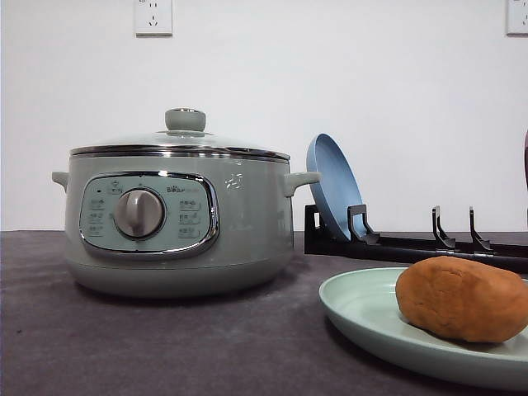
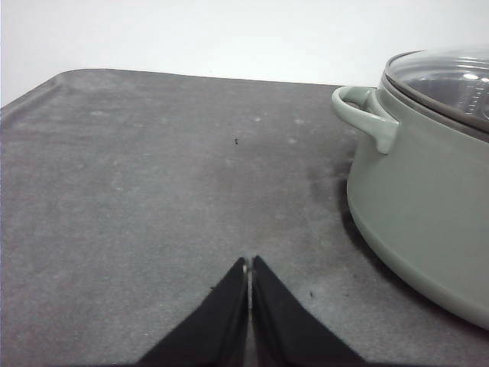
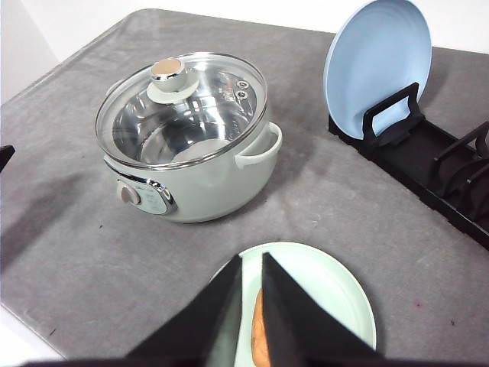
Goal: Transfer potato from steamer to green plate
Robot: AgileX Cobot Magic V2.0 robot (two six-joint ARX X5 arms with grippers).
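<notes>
We see the left gripper (image 2: pixel 249 264) low over the bare grey table (image 2: pixel 153 191) beside the steamer (image 2: pixel 428 206), its fingers pressed together with only a hairline slit between them and nothing held. The right gripper (image 3: pixel 251 261) hangs above the green plate (image 3: pixel 328 290), its fingers narrow and nearly touching, empty. The potato (image 1: pixel 462 299) lies on that plate, near the steamer, whose glass lid (image 1: pixel 183 140) is on. We read a small "Bear" mark on the control panel (image 1: pixel 148 214); the other labels are too small. We count one potato, one steamer, one green plate, one blue plate (image 1: pixel 332 194) standing in a black rack (image 1: pixel 412 246), and two wall sockets (image 1: pixel 153 16).
</notes>
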